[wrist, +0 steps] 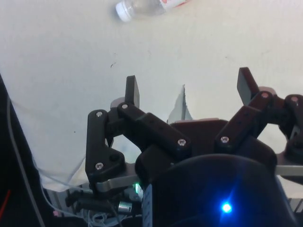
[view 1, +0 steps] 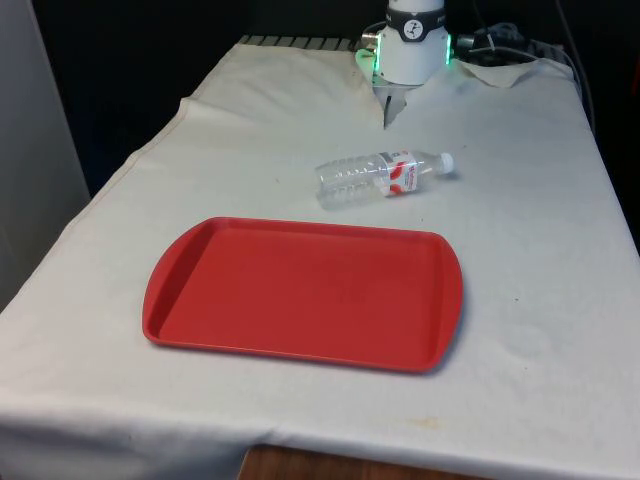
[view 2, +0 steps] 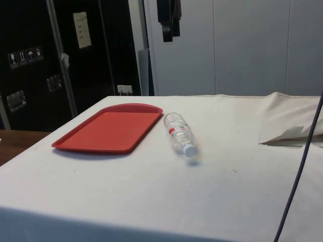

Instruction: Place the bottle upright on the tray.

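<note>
Pincer (wrist: 189, 90) wide apart and empty — bottle (view 1: 381, 177) on its side beside the tray (view 1: 300, 350).

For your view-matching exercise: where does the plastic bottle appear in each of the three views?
Front view: bottle lies on its side behind the red tray, cap toward the front view's right.
Side view: bottle lies beside the tray, cap toward the camera.
Wrist view: capped end on cloth beyond the open fingers.
Shared landmark: its white cap.

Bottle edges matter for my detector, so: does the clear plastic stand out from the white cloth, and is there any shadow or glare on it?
Front view: the bottle reads pale against the cloth, with its red label clearest. Side view: a soft shadow lies under its cap end. Wrist view: the cap shows bright white.
</note>
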